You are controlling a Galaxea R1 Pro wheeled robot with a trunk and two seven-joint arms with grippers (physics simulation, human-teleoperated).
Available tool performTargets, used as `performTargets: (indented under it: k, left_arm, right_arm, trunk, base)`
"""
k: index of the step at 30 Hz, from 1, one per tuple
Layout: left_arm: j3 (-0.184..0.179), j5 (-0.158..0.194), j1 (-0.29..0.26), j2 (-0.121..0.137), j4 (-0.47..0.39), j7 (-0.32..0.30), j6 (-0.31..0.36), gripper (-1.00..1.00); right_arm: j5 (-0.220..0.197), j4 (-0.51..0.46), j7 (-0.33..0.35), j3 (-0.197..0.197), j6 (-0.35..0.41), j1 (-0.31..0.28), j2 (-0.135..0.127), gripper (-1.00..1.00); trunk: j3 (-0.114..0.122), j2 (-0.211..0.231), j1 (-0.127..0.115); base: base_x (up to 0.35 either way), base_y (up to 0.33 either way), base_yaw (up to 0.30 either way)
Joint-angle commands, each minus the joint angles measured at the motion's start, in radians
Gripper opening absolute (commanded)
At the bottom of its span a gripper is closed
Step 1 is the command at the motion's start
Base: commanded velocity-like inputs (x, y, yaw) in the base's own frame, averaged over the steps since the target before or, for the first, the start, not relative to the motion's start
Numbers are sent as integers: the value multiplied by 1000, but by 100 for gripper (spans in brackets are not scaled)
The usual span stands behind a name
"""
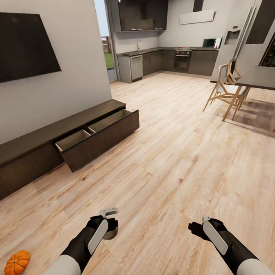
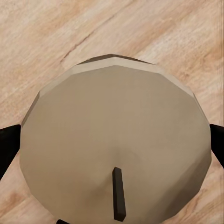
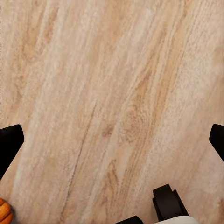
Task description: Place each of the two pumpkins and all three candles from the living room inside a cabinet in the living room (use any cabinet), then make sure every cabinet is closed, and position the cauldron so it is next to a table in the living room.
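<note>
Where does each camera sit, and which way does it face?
Head view: high on the robot, facing forward and down at the open cabinet drawer; both arms show.
Left wrist view: on the left arm, facing the candle between the left hand fingers.
Right wrist view: facing the floor; right hand open.
Shared: head and right wrist views both show a pumpkin.

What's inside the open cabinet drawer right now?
The drawer has two compartments split by a divider; the parts in view look empty, with no pumpkin or candle seen. The front panel hides the near part of the floor of both.
</note>
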Motion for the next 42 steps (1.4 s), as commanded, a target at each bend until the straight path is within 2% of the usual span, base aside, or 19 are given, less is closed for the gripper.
performTargets:
  k: [1, 11, 42]
  left_arm:
    - [-4, 9, -1, -1, -3, 11, 3, -100]
    - [-3, 11, -1, -1, -5, 11, 3, -100]
    - [-2, 15, -1, -1, -6, 11, 3, -100]
  right_arm:
    - [-11, -2, -10, 5, 1, -1, -1, 100]
    - [-13, -1, -10, 5, 4, 0, 0, 100]
    - [-13, -2, -10, -1, 4, -1, -1, 100]
  trunk:
    - [-1, 0, 0]
    - [-1, 0, 0]
    - [-1, 0, 0]
  base:
    - [0, 0, 0]
    - [0, 2, -144]
    - [-48, 15, -58]
